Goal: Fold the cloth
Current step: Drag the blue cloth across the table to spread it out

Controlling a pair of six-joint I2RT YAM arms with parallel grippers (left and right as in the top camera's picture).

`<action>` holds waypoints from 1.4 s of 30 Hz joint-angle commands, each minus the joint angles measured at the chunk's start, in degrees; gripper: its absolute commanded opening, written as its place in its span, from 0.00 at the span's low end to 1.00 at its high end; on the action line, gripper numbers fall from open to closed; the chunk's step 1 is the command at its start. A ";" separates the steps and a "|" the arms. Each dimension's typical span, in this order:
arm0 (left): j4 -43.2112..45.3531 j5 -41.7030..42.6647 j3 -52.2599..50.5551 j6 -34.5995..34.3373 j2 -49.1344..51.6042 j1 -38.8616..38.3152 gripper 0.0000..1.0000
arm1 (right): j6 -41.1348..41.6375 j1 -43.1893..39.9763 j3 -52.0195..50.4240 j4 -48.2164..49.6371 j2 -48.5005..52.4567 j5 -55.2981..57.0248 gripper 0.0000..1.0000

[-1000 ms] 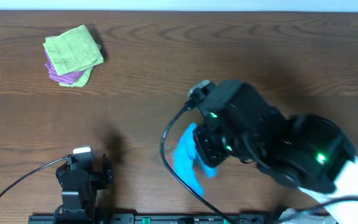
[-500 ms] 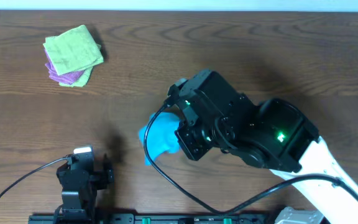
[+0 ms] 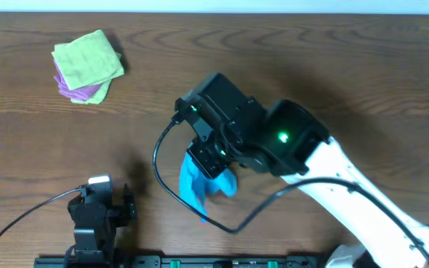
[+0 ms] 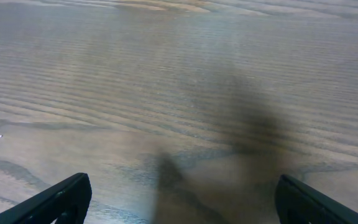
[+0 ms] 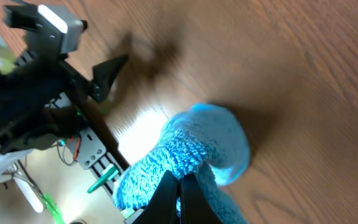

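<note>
- Currently the right gripper is clamped on the cloth, which is bunched near the middle of the desk's front edge and seemingly lifted.
- The left gripper rests by the front edge with its fingers apart.

green cloth (atop purple cloth)

- The right arm, green lights glowing on its black housing, reaches in from 4 o'clock to the middle of the wooden table.
- The cloth, bunched and sky-blue, shows at 7 o'clock of the arm's black head, partly hidden beneath it.
- The left arm sits at the table's 7 o'clock edge.
- At 10 o'clock, a light green cloth lies folded atop a purple cloth.
</note>
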 commanded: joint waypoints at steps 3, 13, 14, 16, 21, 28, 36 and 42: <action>-0.70 0.46 -1.03 0.79 -0.37 0.22 0.95 | -4.39 -4.96 0.15 0.37 2.84 2.60 0.01; -0.68 1.11 -1.01 0.79 -0.37 0.22 0.95 | -8.22 -18.40 0.13 15.45 16.00 17.62 0.01; -0.63 2.05 -1.03 0.79 -0.37 0.22 0.95 | -8.22 -19.93 0.13 17.55 17.77 20.06 0.11; -0.59 4.63 -1.01 0.79 -0.37 0.22 0.95 | -7.34 -24.02 0.13 22.43 21.84 25.68 0.83; 0.02 6.49 -1.01 0.81 -0.37 0.22 0.95 | -2.34 -30.05 0.17 23.19 23.21 20.48 0.89; 0.66 7.58 -1.01 0.68 -0.37 0.22 0.95 | -6.93 -28.98 0.17 19.54 17.03 6.78 0.81; 1.70 16.55 -1.01 -5.20 -0.35 0.22 0.95 | -9.33 -21.66 0.07 12.61 17.22 4.72 0.78; 2.32 18.49 -0.44 -6.10 -0.07 0.22 0.95 | -9.27 -17.62 0.07 14.82 21.44 4.46 0.78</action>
